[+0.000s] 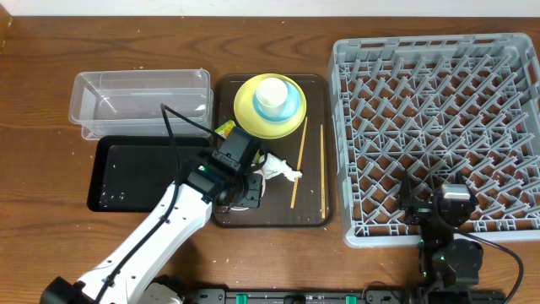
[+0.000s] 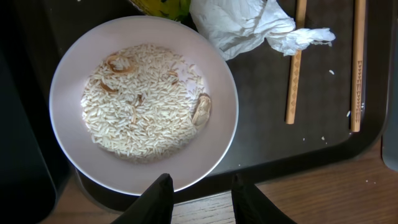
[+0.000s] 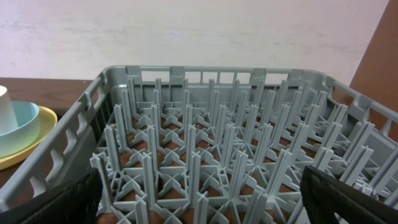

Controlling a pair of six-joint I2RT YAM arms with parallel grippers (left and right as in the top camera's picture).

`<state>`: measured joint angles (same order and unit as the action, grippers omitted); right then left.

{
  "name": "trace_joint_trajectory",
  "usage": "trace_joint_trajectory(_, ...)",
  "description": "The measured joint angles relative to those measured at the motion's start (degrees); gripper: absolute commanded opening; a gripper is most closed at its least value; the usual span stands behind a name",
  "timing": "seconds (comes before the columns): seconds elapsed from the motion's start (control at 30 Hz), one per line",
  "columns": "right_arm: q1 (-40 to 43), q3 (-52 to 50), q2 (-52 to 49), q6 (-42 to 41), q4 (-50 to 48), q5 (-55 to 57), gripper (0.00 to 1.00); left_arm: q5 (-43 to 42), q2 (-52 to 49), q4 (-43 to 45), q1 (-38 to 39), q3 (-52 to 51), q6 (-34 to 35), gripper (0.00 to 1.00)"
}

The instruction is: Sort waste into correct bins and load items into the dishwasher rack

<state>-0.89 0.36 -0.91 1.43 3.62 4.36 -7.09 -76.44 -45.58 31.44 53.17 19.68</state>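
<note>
A bowl (image 2: 143,99), white inside, is full of rice-like crumbs and rests on the brown tray (image 2: 311,149). My left gripper (image 2: 201,182) hovers over its near rim, jaws partly open with nothing between them. A crumpled white tissue (image 2: 242,25) and the yellow-green wrapper (image 2: 161,6) lie just beyond the bowl. Two chopsticks (image 2: 293,68) lie to the right. The yellow plate (image 1: 249,114) carries the blue bowl (image 1: 287,108) and the white cup (image 1: 272,95). My right gripper (image 3: 199,186) stands wide open over the near edge of the grey dishwasher rack (image 1: 439,127).
The clear tub (image 1: 139,101) and the black tray (image 1: 143,173) sit left of the brown tray, the tub behind. The left arm reaches in from the front left across the black tray's corner. The rack's upright pegs (image 3: 211,124) fill the right wrist view.
</note>
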Motion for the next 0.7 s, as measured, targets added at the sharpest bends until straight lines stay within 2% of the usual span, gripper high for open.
trace_joint_trajectory(0.7,0.00,0.00,0.00,0.00,0.00,0.00,0.99,0.00,-0.02,4.31,7.21,0.00,1.51,0.34)
